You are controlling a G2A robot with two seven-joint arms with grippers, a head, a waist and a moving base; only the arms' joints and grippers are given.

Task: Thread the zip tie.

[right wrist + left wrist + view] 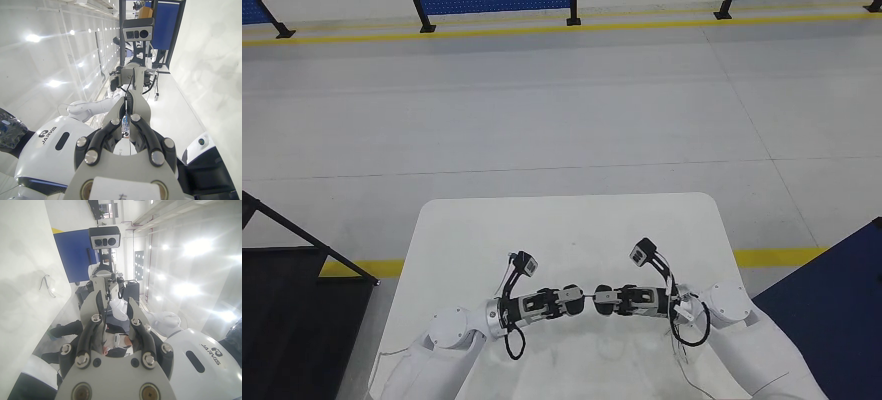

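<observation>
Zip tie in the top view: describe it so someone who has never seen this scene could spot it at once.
Over the white table, near the robot's side, two claws face each other tip to tip. The zip tie is the thin dark strand bridging the gap between the left claw and the right claw. Unlike the black cables looping at the wrists, it is hair-thin and straight.

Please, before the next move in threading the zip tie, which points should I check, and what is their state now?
1. Right claw shut on the tie: ok.
2. Left claw open, ready to grip: ok.
3. Tie passes between the left claw's fingers: ok, but it runs close to one finger.
4. Claws face each other above the table: ok.
5. Which end is the tie's head: cannot tell.
6. Tie threaded through its head: cannot tell.
</observation>
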